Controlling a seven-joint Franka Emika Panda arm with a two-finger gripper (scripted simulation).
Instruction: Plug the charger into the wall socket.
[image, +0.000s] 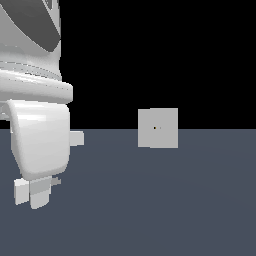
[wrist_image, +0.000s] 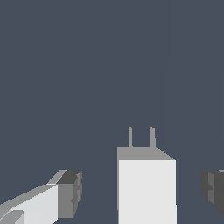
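Observation:
The charger (wrist_image: 146, 192), a white block, lies on the floor in the wrist view. Its two grey prongs (wrist_image: 152, 138) point toward the top of the wrist view. My gripper (wrist_image: 142, 188) is open and straddles the charger, with a clear gap between the block and each finger (wrist_image: 70, 192). In the exterior view the gripper (image: 34, 192) hangs low over the floor at the exterior view's left, and the charger cannot be made out there. The wall socket (image: 157, 128), a light grey square plate with a tiny dark dot at its centre, stands upright toward the exterior view's right of the gripper.
A dark blue-grey floor (image: 175, 200) spreads under everything, with black background behind it. The arm's bulky white hand and wrist (image: 40, 140) fill the exterior view's left side.

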